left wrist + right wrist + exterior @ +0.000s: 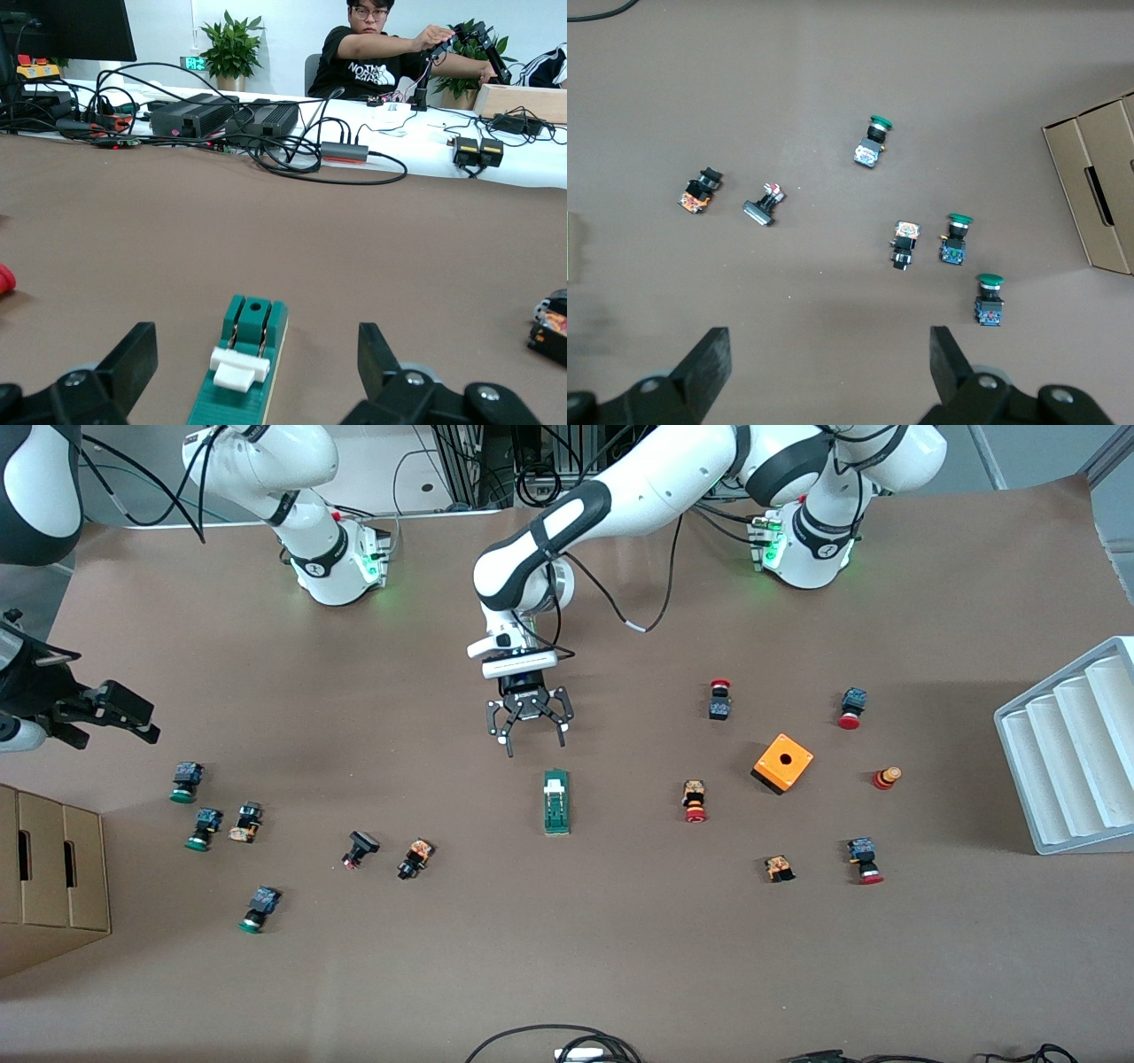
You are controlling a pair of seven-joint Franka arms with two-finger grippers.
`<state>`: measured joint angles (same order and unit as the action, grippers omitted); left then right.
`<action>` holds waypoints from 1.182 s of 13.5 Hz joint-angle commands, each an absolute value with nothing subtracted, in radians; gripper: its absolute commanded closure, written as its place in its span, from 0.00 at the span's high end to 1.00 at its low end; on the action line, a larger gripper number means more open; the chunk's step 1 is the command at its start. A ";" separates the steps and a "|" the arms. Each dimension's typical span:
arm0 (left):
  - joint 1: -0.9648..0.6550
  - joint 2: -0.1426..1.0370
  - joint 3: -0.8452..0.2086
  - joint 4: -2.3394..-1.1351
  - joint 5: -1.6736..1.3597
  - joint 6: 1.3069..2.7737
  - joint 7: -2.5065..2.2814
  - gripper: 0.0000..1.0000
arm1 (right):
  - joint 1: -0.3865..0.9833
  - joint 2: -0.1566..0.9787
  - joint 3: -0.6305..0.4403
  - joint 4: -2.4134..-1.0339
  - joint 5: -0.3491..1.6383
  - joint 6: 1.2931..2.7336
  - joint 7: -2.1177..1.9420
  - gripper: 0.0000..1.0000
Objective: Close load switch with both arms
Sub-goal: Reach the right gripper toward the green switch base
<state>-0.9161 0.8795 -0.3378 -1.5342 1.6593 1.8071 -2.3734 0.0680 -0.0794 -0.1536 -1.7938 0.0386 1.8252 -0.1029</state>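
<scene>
The load switch (556,802) lies mid-table (620,957), its white lever (555,786) at the end toward the arms' bases. The left pincer (530,731) hangs just above that end, fingers spread, grasping nothing. The right pincer (124,717) waits released over the green push buttons (186,781).

White print starting with "NO" can be read on the seated man's black T-shirt (372,62), well past the left gripper (257,376).
</scene>
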 commanded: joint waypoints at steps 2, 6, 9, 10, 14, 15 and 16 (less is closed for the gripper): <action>-0.925 0.917 -0.339 -1.520 1.689 1.778 -2.404 1.00 | 0.063 -0.064 -0.161 -1.770 0.015 1.813 -0.098 1.00; -0.925 0.960 -0.339 -1.517 1.729 1.763 -2.431 1.00 | 0.075 -0.018 -0.156 -1.770 0.015 1.818 -0.091 1.00; -0.925 0.979 -0.339 -1.519 1.729 1.740 -2.457 1.00 | 0.080 -0.017 -0.156 -1.770 0.014 1.816 -0.095 1.00; -0.925 0.982 -0.339 -1.519 1.729 1.740 -2.462 1.00 | 0.093 -0.011 -0.156 -1.770 0.012 1.821 -0.094 1.00; -0.922 1.015 -0.339 -1.514 1.772 1.740 -2.457 1.00 | 0.110 0.026 -0.155 -1.772 0.015 1.818 -0.100 1.00; -0.922 1.023 -0.339 -1.513 1.772 1.741 -2.453 1.00 | 0.129 0.032 -0.155 -1.772 0.023 1.821 -0.088 1.00; -0.922 1.025 -0.339 -1.513 1.779 1.741 -2.456 1.00 | 0.152 0.035 -0.155 -1.770 0.028 1.824 -0.077 1.00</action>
<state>-0.9160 1.0012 -0.3376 -1.5341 1.7517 1.7603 -2.4450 0.1146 0.0110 -0.1527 -1.7944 0.0386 1.8250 -0.1021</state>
